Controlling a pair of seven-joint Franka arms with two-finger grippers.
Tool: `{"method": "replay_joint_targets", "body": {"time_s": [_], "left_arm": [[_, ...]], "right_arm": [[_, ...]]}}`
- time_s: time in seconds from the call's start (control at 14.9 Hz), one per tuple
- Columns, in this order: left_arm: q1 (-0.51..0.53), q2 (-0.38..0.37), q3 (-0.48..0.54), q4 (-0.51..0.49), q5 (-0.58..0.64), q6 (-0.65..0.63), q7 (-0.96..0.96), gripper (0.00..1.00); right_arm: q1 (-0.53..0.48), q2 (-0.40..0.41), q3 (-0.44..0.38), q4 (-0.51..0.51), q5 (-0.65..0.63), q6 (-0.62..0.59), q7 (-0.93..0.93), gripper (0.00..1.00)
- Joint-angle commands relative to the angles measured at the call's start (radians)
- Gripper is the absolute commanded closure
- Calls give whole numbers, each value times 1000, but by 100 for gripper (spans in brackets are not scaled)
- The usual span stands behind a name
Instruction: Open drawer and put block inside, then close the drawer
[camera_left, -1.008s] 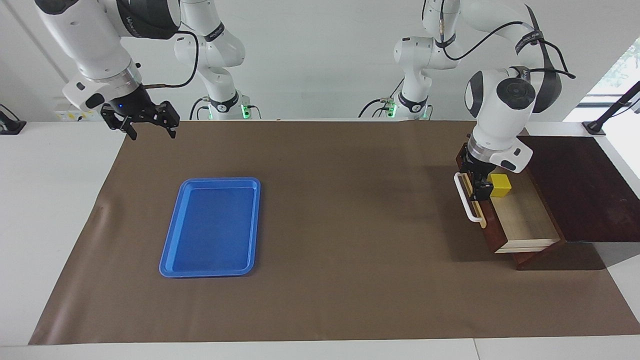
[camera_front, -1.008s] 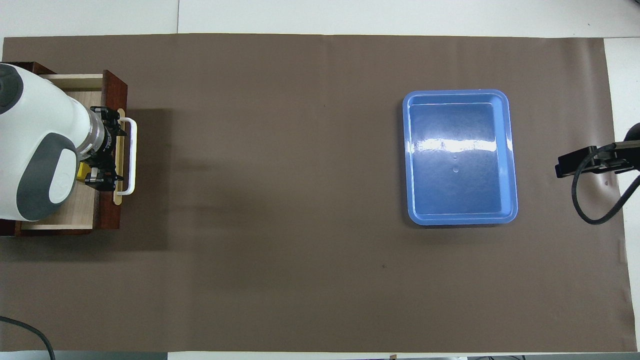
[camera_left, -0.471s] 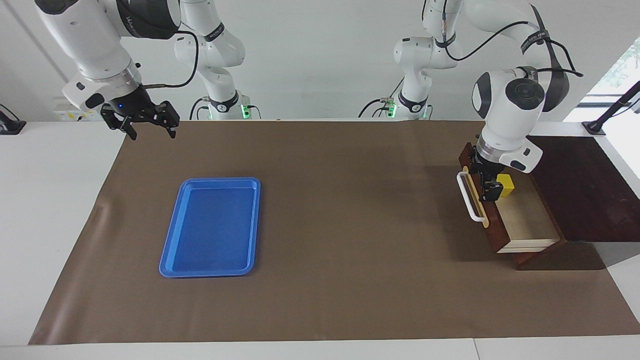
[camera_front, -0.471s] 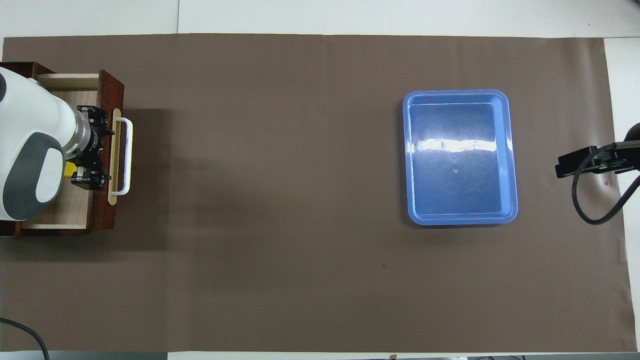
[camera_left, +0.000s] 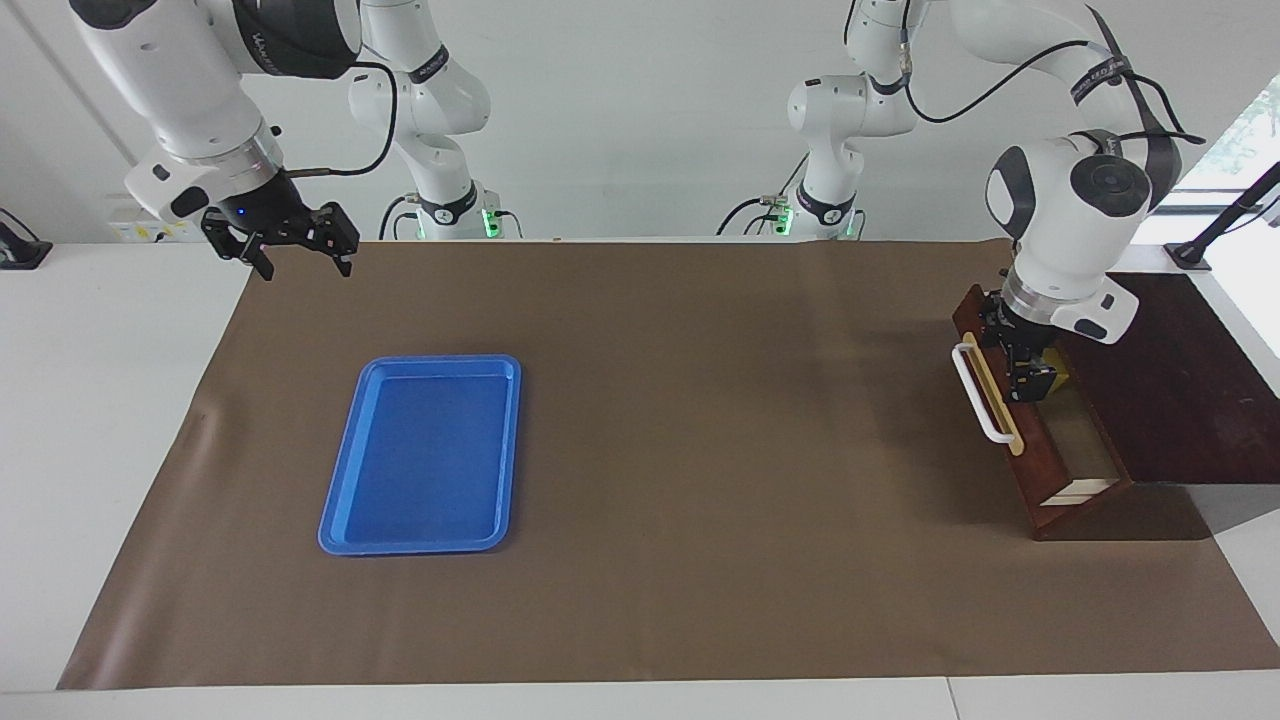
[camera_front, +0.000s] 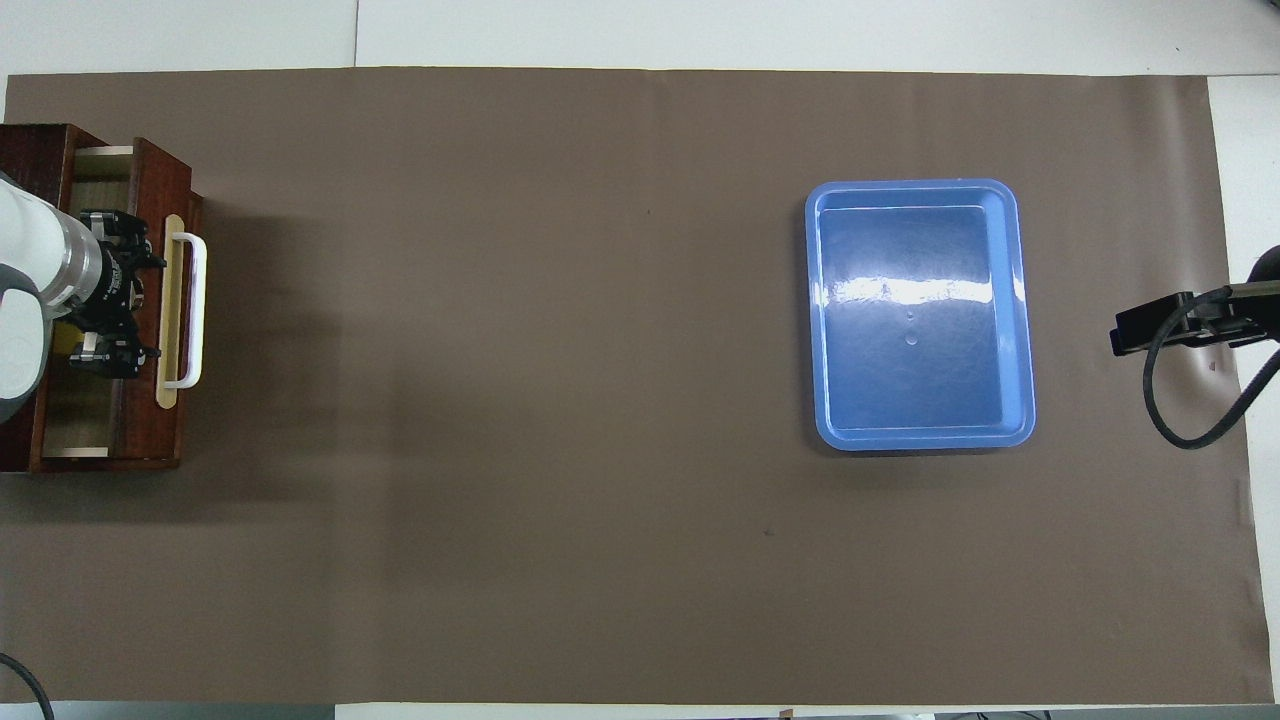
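The drawer (camera_left: 1040, 455) of the slanted wooden box stands a little way open at the left arm's end of the table, with a narrow strip of light interior showing. It also shows in the overhead view (camera_front: 150, 420). Its white bar handle (camera_left: 982, 395) faces the middle of the table. My left gripper (camera_left: 1025, 365) is down at the top edge of the drawer front, just outside it. The yellow block (camera_front: 62, 340) lies in the drawer, mostly hidden under my left wrist. My right gripper (camera_left: 303, 262) is open and empty, raised over the right arm's end of the table, where that arm waits.
A flat blue tray (camera_left: 420, 547) lies on the brown mat toward the right arm's end; it also shows in the overhead view (camera_front: 812, 310). The box's dark sloping top (camera_left: 1170, 380) lies beside the drawer at the table's end.
The drawer has slid most of the way into the box, with my left gripper moving along at its front. The block has gone in with it. The right arm has not moved.
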Motion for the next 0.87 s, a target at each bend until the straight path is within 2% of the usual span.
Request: {"method": "replay_joint_targets", "body": {"time_s": [0.0, 0.4, 0.67, 0.81], "left_arm": [[46, 4, -1, -2, 26, 39, 56, 0], [120, 4, -2, -5, 23, 71, 122, 0], [111, 6, -2, 1, 22, 58, 119, 0], [86, 6, -5, 27, 20, 3, 119, 0]], "right_arm": [[-16, -6, 12, -2, -8, -17, -20, 0], [-16, -6, 12, -2, -10, -17, -20, 0], [-16, -6, 12, -2, -10, -17, -20, 0], [-16, -6, 12, -2, -10, -17, -20, 0]]}}
